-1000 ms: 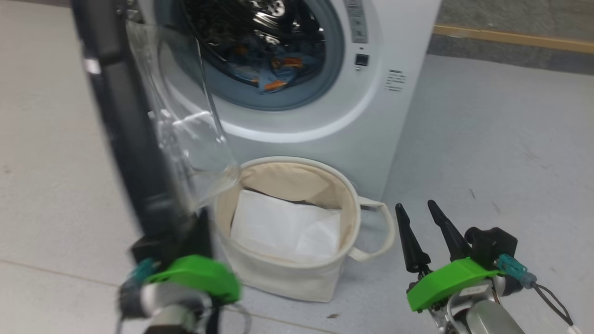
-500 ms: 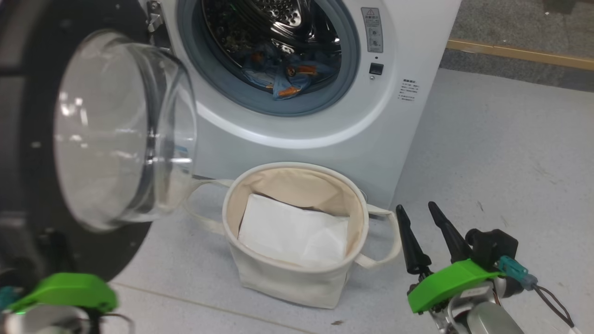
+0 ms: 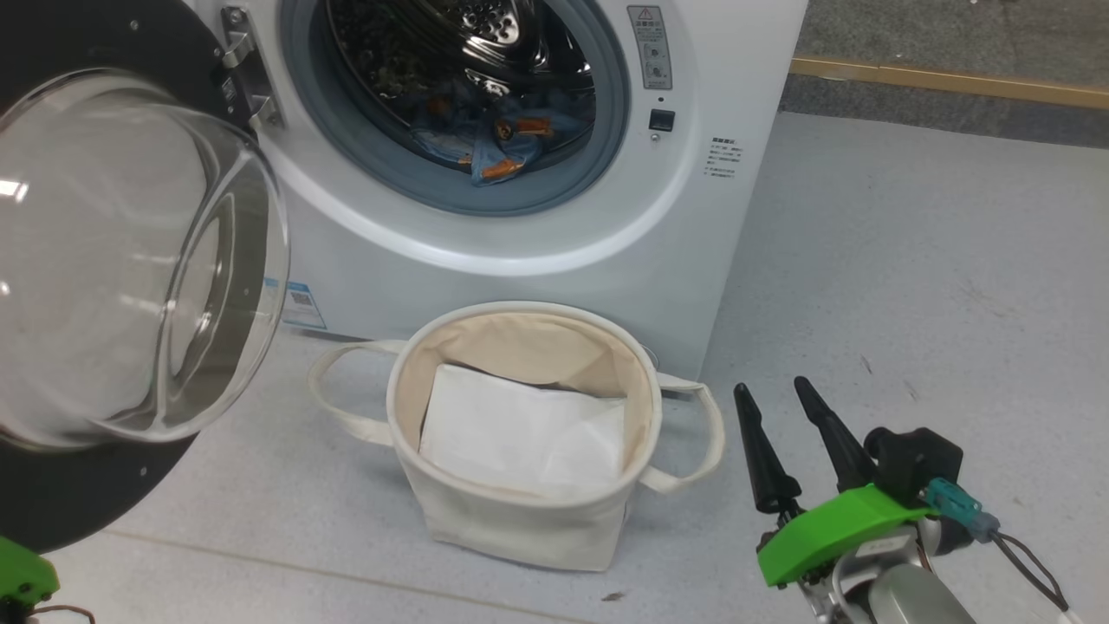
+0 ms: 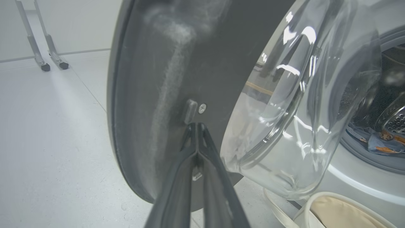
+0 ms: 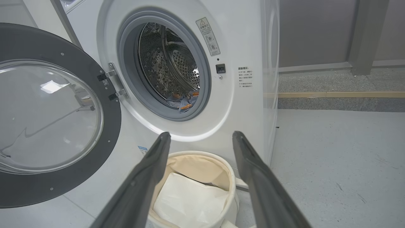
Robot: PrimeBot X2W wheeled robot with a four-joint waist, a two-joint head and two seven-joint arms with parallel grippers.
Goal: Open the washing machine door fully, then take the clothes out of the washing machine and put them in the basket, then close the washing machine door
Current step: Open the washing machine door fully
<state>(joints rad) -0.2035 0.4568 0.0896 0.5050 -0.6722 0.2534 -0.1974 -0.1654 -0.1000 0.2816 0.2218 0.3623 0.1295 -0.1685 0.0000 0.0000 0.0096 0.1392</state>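
The door (image 3: 61, 494) is swung wide at the washing machine's (image 3: 537, 286) nine o'clock; the left gripper (image 4: 196, 125) is pinched shut beside it, the right gripper (image 3: 771, 386) spread.

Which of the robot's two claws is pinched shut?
The left gripper: its fingers press together, tips by the black rim of the washing machine door. The right gripper has its fingers spread apart.

Swung the washing machine door (image 3: 113, 260) from edge-on to wide open, turning its glass bowl forward. Carried the left gripper (image 4: 196, 126) leftward with it, fingertips together at the dark rim.
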